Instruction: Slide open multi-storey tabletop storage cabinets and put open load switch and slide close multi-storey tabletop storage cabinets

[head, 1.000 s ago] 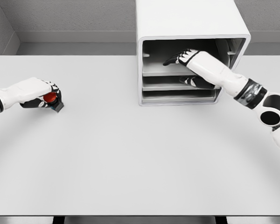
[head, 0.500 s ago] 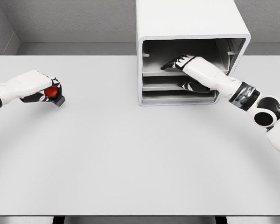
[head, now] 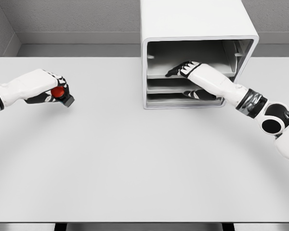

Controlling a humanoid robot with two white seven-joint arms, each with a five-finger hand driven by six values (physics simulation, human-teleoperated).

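Single head view, angled down over the table (head: 144, 159) (fairly near), cabinet (head: 197, 29) top seemingly cropped

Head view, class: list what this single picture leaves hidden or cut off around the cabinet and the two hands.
- Cabinet: top and rear cut by the upper edge; the lower shelves partly covered by the right arm.
- Right hand: palm and fingertip contact with the shelf hidden beneath the hand.
- Load switch: mostly wrapped by the left hand; only its red button and dark base show.
- Both arms: cut by the side edges.
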